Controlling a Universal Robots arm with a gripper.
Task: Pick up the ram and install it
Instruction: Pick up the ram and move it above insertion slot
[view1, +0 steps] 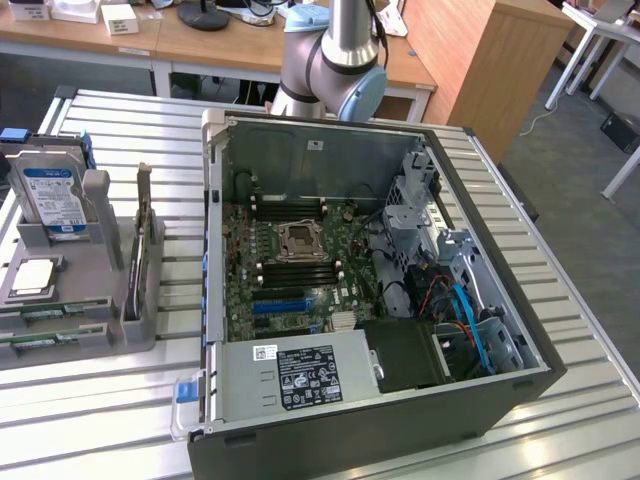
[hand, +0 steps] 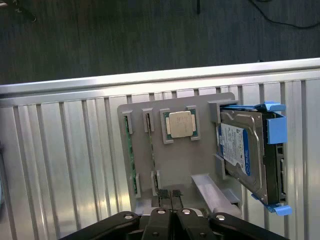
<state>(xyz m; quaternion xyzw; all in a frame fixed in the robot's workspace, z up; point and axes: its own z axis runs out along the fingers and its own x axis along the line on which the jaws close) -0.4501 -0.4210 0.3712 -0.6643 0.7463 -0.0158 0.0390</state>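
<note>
Jaws are sitting closed in the wrist view, fingertips (hand: 164, 194) pressed together with nothing showing between them. They are hanging over the edge of the gray parts holder (hand: 185, 165), near the end of one ram slot, and are not touching either stick.

The ram is sitting in the holder, not picked up. There are two green sticks standing on edge in side-by-side slots. The outer ram stick (hand: 131, 155) (view1: 40, 340) is lying along the holder's outer edge. The inner ram stick (hand: 151, 150) (view1: 55, 315) is sitting just beside it, between it and the processor chip (hand: 180, 123) (view1: 32, 277).

The hard drive (hand: 240, 150) (view1: 55, 200), with its blue label, is standing upright in its bracket at the other end of the holder (view1: 95, 195).

The holder is resting on the slatted metal counter (view1: 100, 400) (hand: 60, 165), at the exterior view's left. Just beside it is the open computer case (view1: 480, 400).

Inside the case, the motherboard (view1: 260, 280) is lying flat with the CPU socket (view1: 300, 240) showing. The long black memory slots (view1: 285, 207) are running beside the socket. The power supply (view1: 300, 375) is sitting along the case's near edge.

The robot arm (view1: 335, 60) is showing behind the case's far wall.
</note>
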